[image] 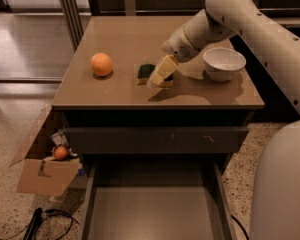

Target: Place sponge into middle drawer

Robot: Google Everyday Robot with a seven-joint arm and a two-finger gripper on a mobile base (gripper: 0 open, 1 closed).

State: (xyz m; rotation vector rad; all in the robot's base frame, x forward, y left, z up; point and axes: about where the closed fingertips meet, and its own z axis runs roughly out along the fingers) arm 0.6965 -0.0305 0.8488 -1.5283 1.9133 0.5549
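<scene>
The sponge (145,72), dark green on top with a yellow layer, lies on the cabinet top (125,39) near its front middle. My gripper (159,76) is pale yellow and hangs from the white arm that reaches in from the upper right. It sits right over the sponge's right half and covers it. The middle drawer (155,211) is pulled open below, wide and shallow with a bare grey-brown floor.
An orange fruit (101,64) lies left of the sponge. A white bowl (223,63) stands to its right. A shut drawer with a dark scratched front (160,139) is above the open one. A cardboard box (45,171) with an orange ball stands on the floor at left.
</scene>
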